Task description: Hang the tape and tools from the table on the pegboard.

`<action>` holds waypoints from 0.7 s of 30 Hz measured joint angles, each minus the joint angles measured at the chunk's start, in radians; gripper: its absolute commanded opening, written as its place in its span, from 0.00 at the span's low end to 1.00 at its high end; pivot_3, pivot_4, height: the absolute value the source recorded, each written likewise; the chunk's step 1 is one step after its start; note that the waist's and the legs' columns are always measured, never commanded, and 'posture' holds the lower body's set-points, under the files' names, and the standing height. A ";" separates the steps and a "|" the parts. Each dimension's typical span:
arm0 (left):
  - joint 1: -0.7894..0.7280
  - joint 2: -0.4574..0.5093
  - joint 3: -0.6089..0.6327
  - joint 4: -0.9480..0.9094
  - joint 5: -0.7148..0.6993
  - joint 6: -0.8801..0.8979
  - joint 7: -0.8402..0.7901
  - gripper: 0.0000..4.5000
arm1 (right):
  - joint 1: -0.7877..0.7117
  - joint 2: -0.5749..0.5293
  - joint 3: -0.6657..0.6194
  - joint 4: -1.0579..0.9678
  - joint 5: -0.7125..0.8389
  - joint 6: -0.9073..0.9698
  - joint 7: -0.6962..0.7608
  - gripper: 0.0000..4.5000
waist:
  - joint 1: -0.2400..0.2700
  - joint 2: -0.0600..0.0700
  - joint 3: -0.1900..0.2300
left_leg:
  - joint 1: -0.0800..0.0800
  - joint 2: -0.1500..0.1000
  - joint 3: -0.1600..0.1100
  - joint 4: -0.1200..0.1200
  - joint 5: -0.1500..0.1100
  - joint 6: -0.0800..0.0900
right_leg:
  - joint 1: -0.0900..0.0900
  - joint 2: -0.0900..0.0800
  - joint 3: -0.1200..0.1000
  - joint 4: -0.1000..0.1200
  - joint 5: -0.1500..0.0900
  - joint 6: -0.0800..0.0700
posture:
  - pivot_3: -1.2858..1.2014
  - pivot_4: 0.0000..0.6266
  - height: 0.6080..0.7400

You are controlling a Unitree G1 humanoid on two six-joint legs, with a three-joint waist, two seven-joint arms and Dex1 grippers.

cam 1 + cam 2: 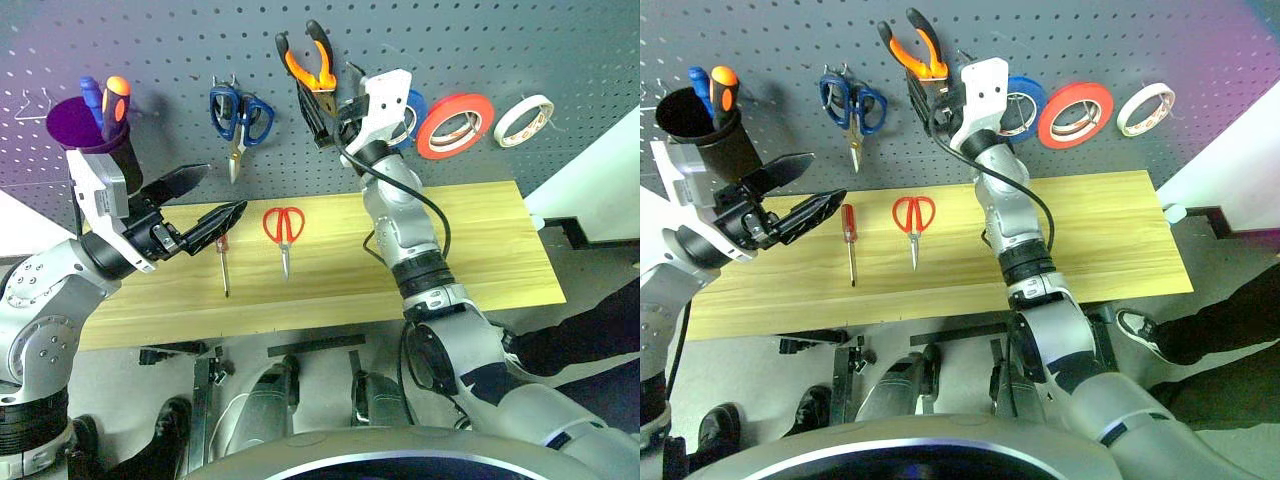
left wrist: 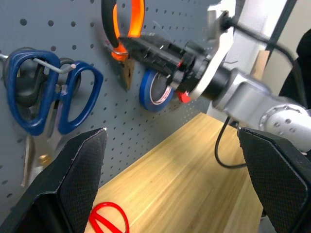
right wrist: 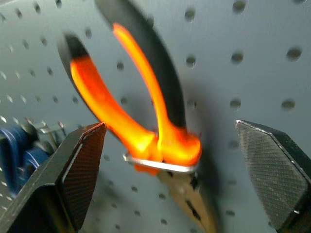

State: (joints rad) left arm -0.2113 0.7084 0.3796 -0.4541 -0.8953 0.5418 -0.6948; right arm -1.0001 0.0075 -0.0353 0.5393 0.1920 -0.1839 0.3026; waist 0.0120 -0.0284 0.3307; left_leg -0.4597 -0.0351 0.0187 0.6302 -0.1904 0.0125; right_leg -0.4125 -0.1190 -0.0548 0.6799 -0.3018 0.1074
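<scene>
Although the pliers (image 1: 308, 62) already hang on the pegboard (image 1: 560, 50), two tools are left on the table (image 1: 480, 250), so the job looks a little past halfway. Nearest on the wood, toward the table's left end, the slim screwdriver (image 1: 223, 262) lies with its tip toward the front edge, and just beside it the red scissors (image 1: 284, 232) lie the same way, blades toward the front edge and handles toward the back. The left gripper (image 1: 203, 203) hovers above that left end close to the screwdriver, its jaws wide apart and holding nothing. Farther back, the right gripper (image 1: 318, 110) is raised to the board just below the pliers, jaws spread on either side of the orange handles without pinching them; the pliers appear to rest on a wire hook (image 3: 160, 165) at their pivot, handles up. Along the board to the right hang a blue roll (image 1: 1025, 105), a red-orange roll (image 1: 455, 125) and the white tape (image 1: 524, 120), so the tape seems done. To the left hang blue scissors (image 1: 240, 118) and a dark cup (image 1: 88, 125) of screwdrivers.
</scene>
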 measured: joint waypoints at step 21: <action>-0.030 -0.002 -0.014 0.022 0.015 -0.002 -0.031 1.00 | 0.125 -0.129 -0.049 -0.381 0.222 0.357 0.161 0.99 | -0.001 0.000 0.000 | 0.000 0.000 0.001 0.000 0.000 0.000 | 0.000 0.000 0.000 -0.002 0.000 0.000 | 0.54 0.42 1.00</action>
State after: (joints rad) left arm -0.2413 0.7067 0.3660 -0.4317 -0.8803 0.5398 -0.7260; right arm -0.8756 -0.1216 -0.0840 0.1580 0.4143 0.1727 0.4639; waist 0.0111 -0.0284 0.3307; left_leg -0.4597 -0.0348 0.0197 0.6304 -0.1901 0.0124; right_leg -0.4121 -0.1193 -0.0550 0.6779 -0.3018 0.1074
